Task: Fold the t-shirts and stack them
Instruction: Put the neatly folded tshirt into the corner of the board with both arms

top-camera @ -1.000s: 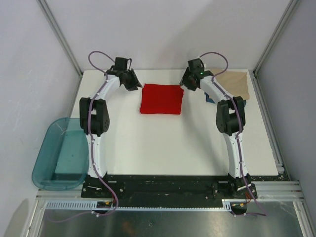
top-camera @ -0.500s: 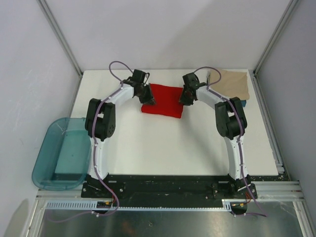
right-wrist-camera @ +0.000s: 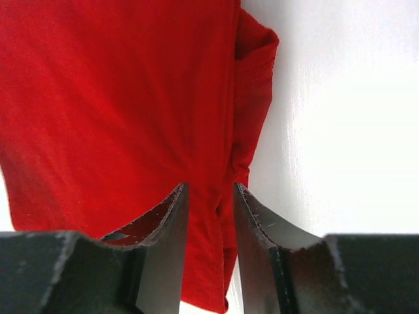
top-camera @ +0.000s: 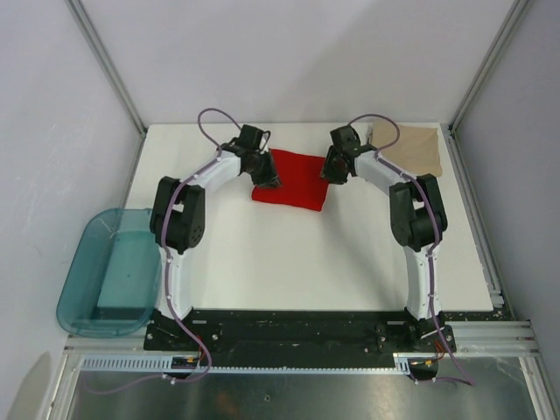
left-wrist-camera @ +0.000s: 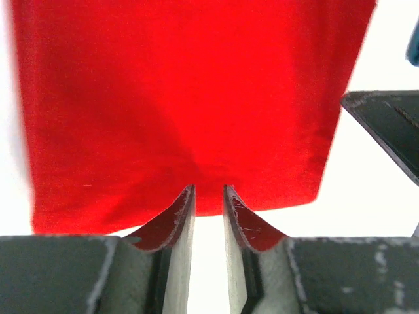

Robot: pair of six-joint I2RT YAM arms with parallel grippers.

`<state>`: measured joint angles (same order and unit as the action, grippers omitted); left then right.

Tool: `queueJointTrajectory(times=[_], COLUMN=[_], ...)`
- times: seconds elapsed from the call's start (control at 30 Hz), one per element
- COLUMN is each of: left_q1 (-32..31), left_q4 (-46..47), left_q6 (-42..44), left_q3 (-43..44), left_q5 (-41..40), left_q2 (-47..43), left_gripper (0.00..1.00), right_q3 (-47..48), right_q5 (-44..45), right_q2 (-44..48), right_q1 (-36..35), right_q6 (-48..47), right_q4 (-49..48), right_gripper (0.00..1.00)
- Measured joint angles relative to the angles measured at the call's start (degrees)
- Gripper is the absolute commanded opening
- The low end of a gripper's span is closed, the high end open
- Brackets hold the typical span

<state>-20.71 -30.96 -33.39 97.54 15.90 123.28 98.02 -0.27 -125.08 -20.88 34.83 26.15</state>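
The bright red t-shirt [top-camera: 295,179] lies folded into a rectangle at the back middle of the table. My left gripper [top-camera: 267,179] is at its left edge. In the left wrist view the jaws [left-wrist-camera: 208,190] stand nearly closed above the near hem of the red cloth [left-wrist-camera: 183,98], which lies flat. My right gripper [top-camera: 330,172] is at the shirt's right edge. Its jaws [right-wrist-camera: 209,186] are partly open at a bunched fold of red cloth [right-wrist-camera: 118,98]. The tan t-shirt [top-camera: 416,150] lies folded at the back right. The dark blue shirt shows only as a sliver [left-wrist-camera: 414,46].
A translucent teal plastic tub [top-camera: 109,271] sits off the table's left edge, near the left arm's base. White enclosure walls and metal posts stand close behind and beside the table. The right arm's elbow [top-camera: 418,210] stands next to the tan shirt.
Both grippers have moved inward from beyond the red shirt's far corners to its left and right edges and are partly open. The shirt has shifted slightly and sits a little skewed.
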Motion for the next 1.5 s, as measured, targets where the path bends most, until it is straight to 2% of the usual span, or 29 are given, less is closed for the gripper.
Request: queueJointTrajectory(times=[0.27,0.4,0.77,0.9,1.2,1.5], left_q1=[-7.9,-9.2,-8.2,-6.9,0.5,1.3], left_q4=[1.7,2.6,5.6,6.4,7.0,9.6], left_q6=[-0.3,-1.1,-4.7,-5.7,-6.3,-6.3], left_q3=[3.5,3.2,-1.9,-3.9,-9.7,-18.2], left_q5=[0.7,0.9,0.2,-0.1,-0.8,-3.8], left_q2=[0.7,3.3,4.4,3.2,-0.6,-6.2], left_gripper=[0.24,0.24,0.27,0.27,0.27,0.26], right_q3=[1.4,1.4,0.9,0.9,0.2,-0.3], right_q5=[1.9,3.2,8.0,10.8,15.7,17.8], right_q2=[3.3,3.8,3.9,3.8,3.8,3.6], right_q1=[2.9,4.8,7.9,8.1,8.4,9.4], right_q6=[-0.4,-0.6,-2.1,-3.1,-5.4,-7.9], right_q4=[0.4,1.1,3.0,3.9,5.5,5.1], right_gripper=[0.38,0.38,0.38,0.38,0.38,0.36])
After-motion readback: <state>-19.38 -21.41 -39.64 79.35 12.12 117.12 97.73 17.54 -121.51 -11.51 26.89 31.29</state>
